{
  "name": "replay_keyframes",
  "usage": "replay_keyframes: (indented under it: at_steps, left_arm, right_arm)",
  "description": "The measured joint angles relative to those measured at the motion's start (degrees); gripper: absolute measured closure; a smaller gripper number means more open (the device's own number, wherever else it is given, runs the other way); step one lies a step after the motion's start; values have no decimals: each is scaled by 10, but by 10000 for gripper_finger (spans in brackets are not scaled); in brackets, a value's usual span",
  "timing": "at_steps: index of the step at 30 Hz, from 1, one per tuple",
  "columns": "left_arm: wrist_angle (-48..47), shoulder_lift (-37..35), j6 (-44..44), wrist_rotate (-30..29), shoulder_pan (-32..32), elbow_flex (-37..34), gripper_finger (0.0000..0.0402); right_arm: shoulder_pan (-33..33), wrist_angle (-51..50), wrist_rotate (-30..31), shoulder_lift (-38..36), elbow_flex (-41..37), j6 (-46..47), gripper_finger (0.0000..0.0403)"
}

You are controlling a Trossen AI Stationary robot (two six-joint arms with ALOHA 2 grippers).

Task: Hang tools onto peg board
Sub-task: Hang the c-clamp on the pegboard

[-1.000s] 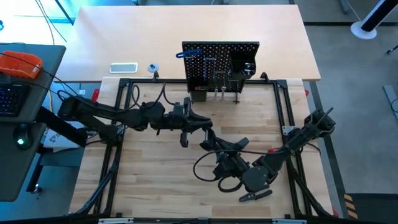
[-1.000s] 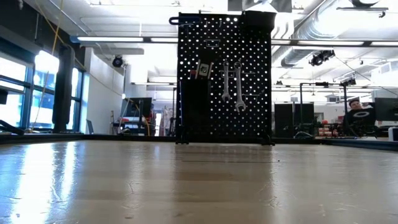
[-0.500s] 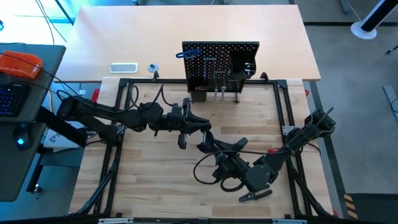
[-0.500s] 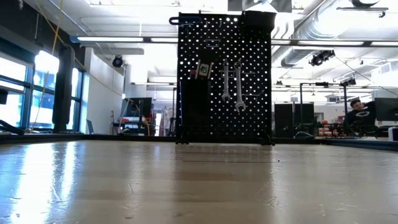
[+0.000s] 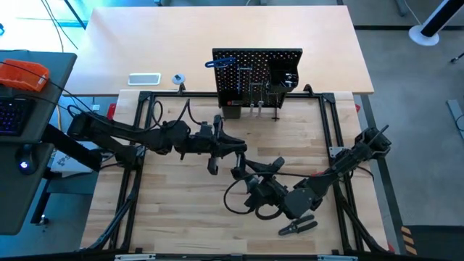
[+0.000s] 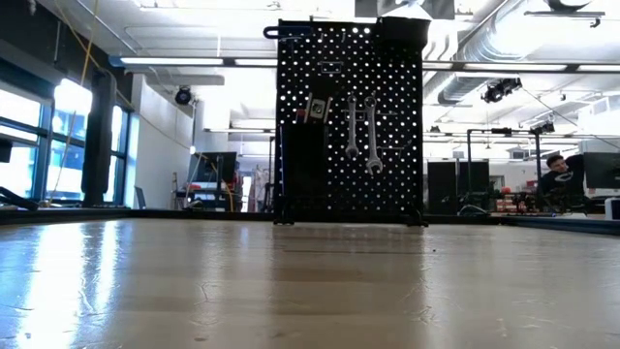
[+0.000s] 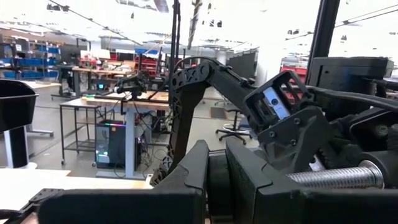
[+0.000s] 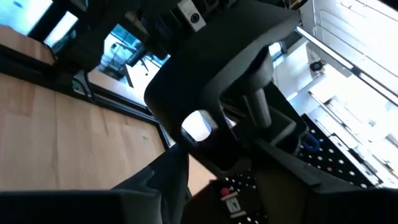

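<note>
High view, compared with one second before: the right arm has shifted a little to the left, so the right gripper [image 5: 239, 172] now stands closer to the left gripper [image 5: 212, 165]. The left gripper has stayed almost in place. Nothing on the table or on the board has changed place.

On the far table at the left lies the white tray [image 5: 143, 78], and I cannot tell if anything is in it. The small tape roll [image 5: 177, 79] lies just beside it. The peg board [image 5: 257, 76] stands upright at the far edge of the work table. The blue-handled bent key [image 5: 217, 62] hangs at its left upper corner, and two silver wrenches [image 6: 360, 131] hang side by side near the middle. The black box bin [image 5: 290, 72] sits on the board's right side; its content is not visible.

Both grippers are above the middle of the table, near each other. The left gripper's fingers [image 7: 193, 171] are almost together; whether something thin is between them, I cannot tell. The right gripper's fingers [image 8: 152, 183] are spread wide and clamp nothing. The black-handled pliers [image 5: 297, 227] lie on the table near the right arm's elbow.
</note>
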Motion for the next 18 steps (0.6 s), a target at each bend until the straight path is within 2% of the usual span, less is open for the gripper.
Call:
replay_keyframes:
  at_steps: [6,11,18]
  left_arm:
    - [5,0,6,-20,-7,0,377]
    - [6,0,5,-15,-8,0,377]
    - [2,0,3,-15,-7,1,377]
  right_arm:
    - [-11,1,-20,0,0,4,235]
    - [-11,18,-45,0,0,-9,236]
    - [-16,25,-57,0,0,-15,266]
